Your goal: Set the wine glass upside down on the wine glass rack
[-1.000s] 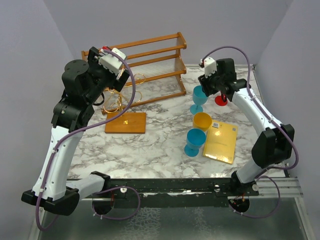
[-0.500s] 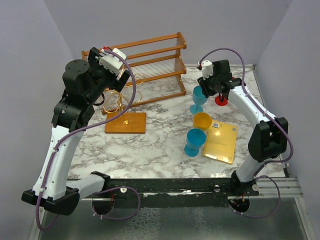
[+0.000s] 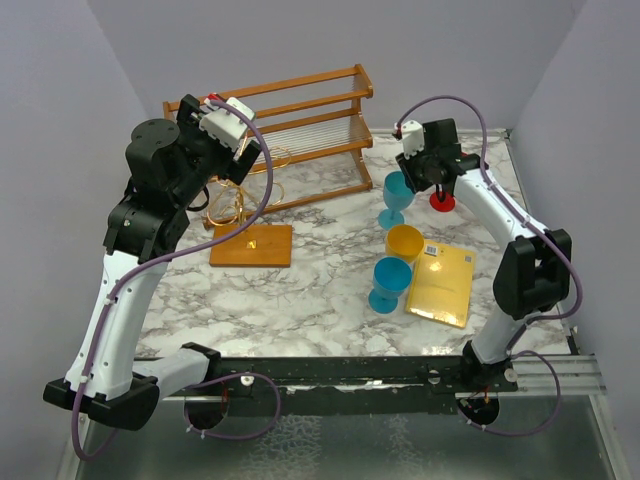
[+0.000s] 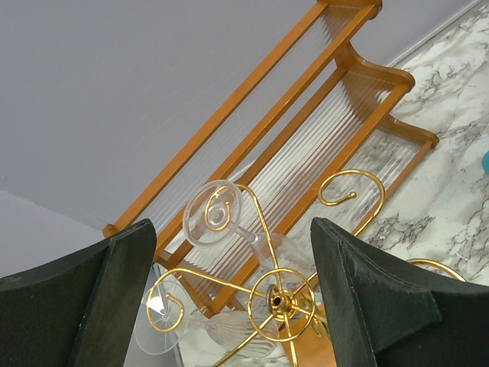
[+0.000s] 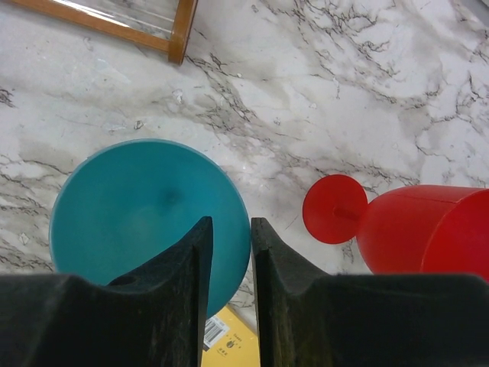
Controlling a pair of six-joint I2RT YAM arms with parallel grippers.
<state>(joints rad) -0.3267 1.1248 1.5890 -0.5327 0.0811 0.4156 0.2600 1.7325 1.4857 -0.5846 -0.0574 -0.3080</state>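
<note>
The gold wire wine glass rack (image 3: pixel 236 203) stands on its orange-brown base (image 3: pixel 252 245) at the left. In the left wrist view the rack (image 4: pixel 281 300) holds two clear wine glasses upside down, one (image 4: pixel 215 214) at the top and one (image 4: pixel 233 327) lower. My left gripper (image 4: pixel 233 225) is open and empty just above the rack, and in the top view my left gripper (image 3: pixel 236 165) is mostly hidden by the arm. My right gripper (image 5: pixel 228 222) is closing on the rim of an upright teal glass (image 5: pixel 137 206).
A two-tier wooden slatted shelf (image 3: pixel 300 110) stands at the back. A red glass (image 5: pixel 424 229) stands upright right of the teal glass (image 3: pixel 395 195). A yellow cup (image 3: pixel 404 242), a blue glass (image 3: pixel 390 282) and a yellow book (image 3: pixel 441 285) sit in front.
My right gripper has moved down a little at the teal glass. The left arm and the rack have not moved.
</note>
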